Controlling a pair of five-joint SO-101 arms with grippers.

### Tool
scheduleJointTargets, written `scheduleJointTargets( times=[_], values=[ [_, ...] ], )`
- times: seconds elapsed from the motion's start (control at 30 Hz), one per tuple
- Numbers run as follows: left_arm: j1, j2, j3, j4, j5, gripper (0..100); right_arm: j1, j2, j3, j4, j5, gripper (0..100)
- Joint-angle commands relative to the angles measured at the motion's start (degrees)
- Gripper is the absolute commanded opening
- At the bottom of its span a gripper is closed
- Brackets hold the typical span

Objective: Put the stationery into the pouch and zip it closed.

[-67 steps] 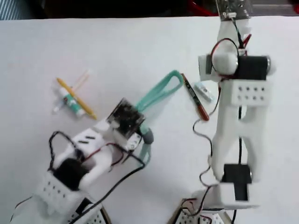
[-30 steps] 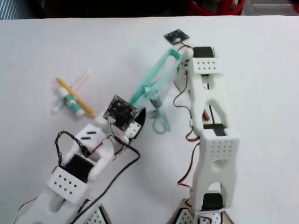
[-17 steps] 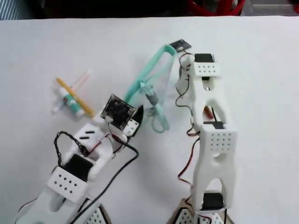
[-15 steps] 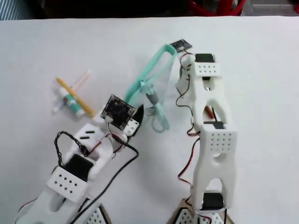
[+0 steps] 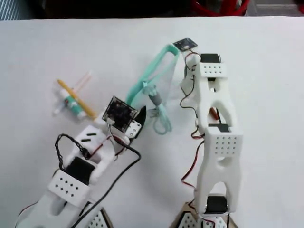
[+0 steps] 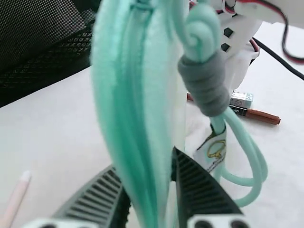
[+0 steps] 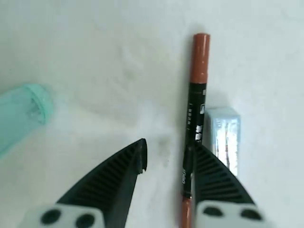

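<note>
A clear pouch with a mint green edge [image 5: 154, 73] lies slantwise at the table's middle. Its edge [image 6: 128, 109] stands between the fingers of my left gripper [image 6: 147, 164], which is shut on it. From the pouch hangs a grey zip pull [image 6: 204, 85] on a mint cord loop [image 5: 163, 123]. In the high view the left gripper [image 5: 140, 118] is at the pouch's near end. My right gripper [image 7: 167, 147] is open low over the table. A brown and black pen [image 7: 195, 95] lies against one finger, inside the gap. A small eraser [image 7: 223, 137] rests beside the pen.
A yellow pencil [image 5: 77, 99], a white and green tube [image 5: 71, 104] and a pale pink stick [image 5: 81, 80] lie together at the left. The right arm [image 5: 213, 104] covers most of the pen and eraser in the high view. Loose cables trail from both arms.
The right arm has swung left and down over the pen and eraser. The left gripper drew back a little with the pouch's edge. In the last half second almost nothing moved.
</note>
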Motion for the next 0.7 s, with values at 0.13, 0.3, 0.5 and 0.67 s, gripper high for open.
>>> scheduleJointTargets(
  times=[0.13, 0.3, 0.5, 0.67],
  values=[
    [-0.57, -0.92, -0.35, -1.14, 0.62, 12, 0.84, -4.79, -2.46, 0.84, 0.18, 13.5],
    [-0.57, -1.1, -0.35, -1.05, 0.62, 12, 1.27, -2.33, -2.46, -1.54, 0.18, 13.5],
    [-0.57, -1.1, -0.35, -1.05, 0.62, 12, 2.33, 1.36, -2.55, -3.47, 0.26, 13.4],
    [-0.57, -1.1, -0.35, -1.05, 0.62, 12, 2.15, 2.33, -2.55, -3.65, 0.44, 13.3]
  ],
)
